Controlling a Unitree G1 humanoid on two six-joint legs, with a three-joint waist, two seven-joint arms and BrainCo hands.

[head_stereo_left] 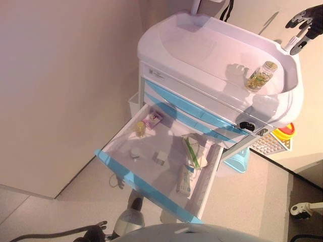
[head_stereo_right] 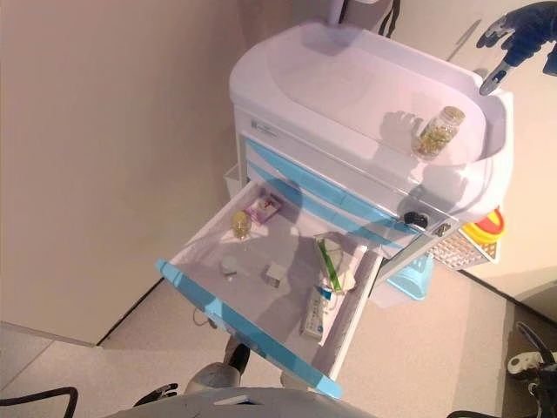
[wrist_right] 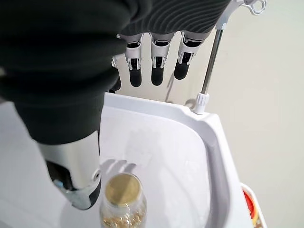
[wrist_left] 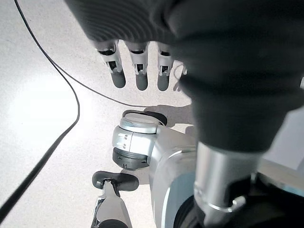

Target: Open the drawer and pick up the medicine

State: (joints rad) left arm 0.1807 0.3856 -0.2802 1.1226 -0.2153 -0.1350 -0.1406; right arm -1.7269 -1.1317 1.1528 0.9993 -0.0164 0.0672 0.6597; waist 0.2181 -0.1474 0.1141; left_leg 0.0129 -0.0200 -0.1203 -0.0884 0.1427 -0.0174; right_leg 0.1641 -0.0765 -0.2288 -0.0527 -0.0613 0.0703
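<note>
Both hands empty: right hand (head_stereo_right: 520, 39) spread above bottle (head_stereo_left: 261, 75), left hand (wrist_left: 137, 66) relaxed.

No text or number can be read anywhere. The small label on the cart (head_stereo_left: 157, 74) front, upper centre, is too small to make out.

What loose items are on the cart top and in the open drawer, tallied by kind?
Gold-lidded jars: 2
Purple box: 1
Small white boxes: 2
Tubes or long packs: 2
Total: 7
</note>
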